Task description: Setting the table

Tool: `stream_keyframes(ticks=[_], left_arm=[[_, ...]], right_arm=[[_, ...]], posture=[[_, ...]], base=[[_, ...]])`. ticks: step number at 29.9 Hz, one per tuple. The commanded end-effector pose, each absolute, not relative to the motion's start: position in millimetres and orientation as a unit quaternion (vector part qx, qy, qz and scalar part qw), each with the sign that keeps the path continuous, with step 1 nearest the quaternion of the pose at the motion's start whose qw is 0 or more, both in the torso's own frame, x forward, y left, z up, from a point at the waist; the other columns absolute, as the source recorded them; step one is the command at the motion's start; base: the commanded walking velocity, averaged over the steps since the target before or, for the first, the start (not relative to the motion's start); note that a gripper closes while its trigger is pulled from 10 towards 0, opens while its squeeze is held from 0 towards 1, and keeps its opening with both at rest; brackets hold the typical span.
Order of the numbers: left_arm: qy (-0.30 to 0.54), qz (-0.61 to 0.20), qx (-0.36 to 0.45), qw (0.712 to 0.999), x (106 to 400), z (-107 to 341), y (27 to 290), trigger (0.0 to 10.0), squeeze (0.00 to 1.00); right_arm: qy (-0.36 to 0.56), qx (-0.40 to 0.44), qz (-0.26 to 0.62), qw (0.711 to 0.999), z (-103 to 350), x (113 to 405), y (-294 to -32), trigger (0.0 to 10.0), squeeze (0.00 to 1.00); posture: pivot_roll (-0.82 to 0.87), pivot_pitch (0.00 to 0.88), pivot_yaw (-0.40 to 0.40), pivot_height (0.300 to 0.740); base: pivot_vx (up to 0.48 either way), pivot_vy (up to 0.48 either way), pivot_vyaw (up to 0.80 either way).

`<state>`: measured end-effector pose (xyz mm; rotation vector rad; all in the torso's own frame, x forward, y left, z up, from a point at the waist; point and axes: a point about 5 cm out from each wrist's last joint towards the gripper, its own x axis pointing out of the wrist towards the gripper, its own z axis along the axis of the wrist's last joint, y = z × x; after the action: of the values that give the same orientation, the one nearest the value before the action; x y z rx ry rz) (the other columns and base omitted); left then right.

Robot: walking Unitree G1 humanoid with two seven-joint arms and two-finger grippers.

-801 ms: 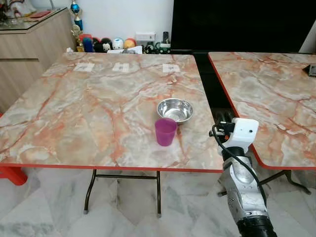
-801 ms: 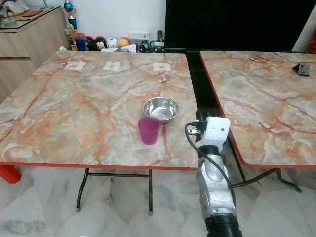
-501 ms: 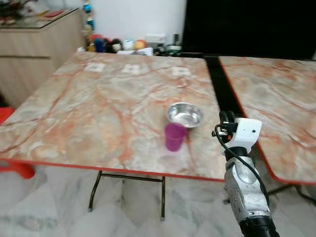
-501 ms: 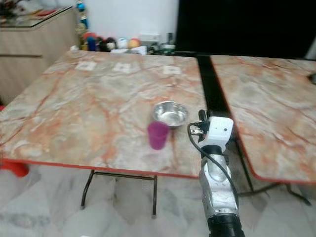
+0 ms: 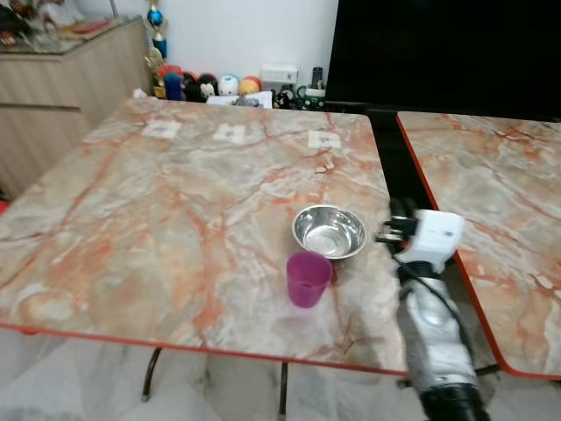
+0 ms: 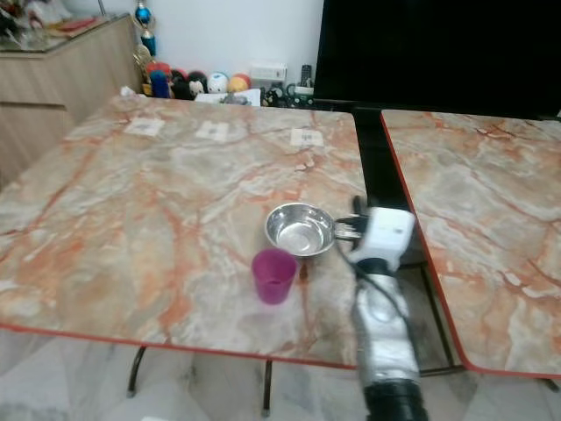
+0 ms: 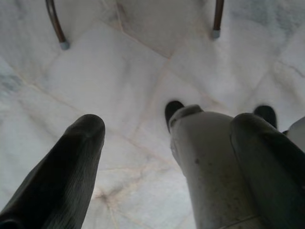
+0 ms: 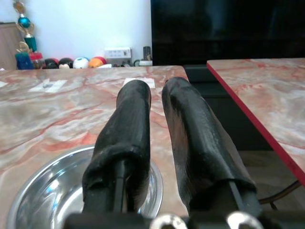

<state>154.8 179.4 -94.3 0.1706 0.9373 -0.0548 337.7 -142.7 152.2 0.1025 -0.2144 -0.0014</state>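
Note:
A shiny steel bowl point(image 5: 329, 231) sits empty on the marble-patterned table point(image 5: 175, 202), near its right front corner. A purple plastic cup point(image 5: 308, 278) stands upright just in front of the bowl, close to it. My right gripper point(image 5: 401, 209) is raised over the table's right edge, just right of the bowl. In the right wrist view its fingers point(image 8: 135, 109) are nearly together with nothing between them, above the bowl's rim point(image 8: 28, 191). My left gripper point(image 7: 171, 124) hangs open over the floor.
A second marble table point(image 5: 500, 175) stands to the right across a narrow gap. Small paper labels point(image 5: 230, 133) lie along the first table's far side. A wooden cabinet point(image 5: 61, 79), toys point(image 5: 210, 85) and a large black screen point(image 5: 438, 44) line the back wall.
The camera has moved closer to the table and shifted. The right gripper now stands level with the bowl, at its right side, rather than in front of it.

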Motion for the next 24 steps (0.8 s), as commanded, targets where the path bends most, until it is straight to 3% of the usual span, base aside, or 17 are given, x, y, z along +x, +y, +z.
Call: stream_keyframes(ticks=[1,12,13,14,15,18,24], left_arm=[[0.469,-0.030,0.074,0.879,145.3,-99.0,174.9,10.0,0.00],[0.467,-0.030,0.075,0.880,146.2,-98.6,175.1,10.0,0.00],[0.468,-0.031,0.076,0.880,145.9,-98.7,175.4,10.0,0.00],[0.468,-0.031,0.076,0.880,145.7,-98.7,175.6,10.0,0.00],[0.468,-0.031,0.076,0.880,145.7,-98.7,175.7,10.0,0.00],[0.469,-0.031,0.077,0.879,145.5,-98.8,175.9,10.0,0.00],[0.469,-0.031,0.081,0.879,145.6,-98.8,176.8,10.0,0.00]], right_arm=[[-0.108,0.047,-0.018,0.993,153.1,337.0,-154.0,10.0,0.00],[-0.100,0.047,-0.013,0.994,151.6,337.8,-152.3,10.0,0.00],[-0.097,0.051,-0.008,0.994,151.0,337.9,-151.2,10.0,0.10],[-0.092,0.053,-0.006,0.994,150.2,338.0,-150.7,10.0,0.81],[-0.089,0.054,-0.006,0.995,149.8,338.1,-150.4,10.0,1.00],[-0.047,0.045,-0.027,0.998,142.0,339.5,-153.0,10.0,1.00],[0.030,0.119,-0.015,0.992,131.4,342.8,-145.1,10.0,1.00]], posture=[[0.03,0.080,-0.026,0.740],[0.03,0.085,-0.025,0.740],[0.03,0.088,-0.022,0.740],[0.03,0.088,-0.022,0.740],[0.03,0.088,-0.022,0.740],[0.03,0.090,-0.022,0.740],[0.03,0.094,-0.019,0.740]], base=[[0.277,0.000,0.00],[0.025,0.000,0.00],[0.000,0.000,0.00],[0.000,0.000,0.00],[0.000,0.000,0.00],[0.000,0.000,0.00],[0.000,0.000,0.00]])
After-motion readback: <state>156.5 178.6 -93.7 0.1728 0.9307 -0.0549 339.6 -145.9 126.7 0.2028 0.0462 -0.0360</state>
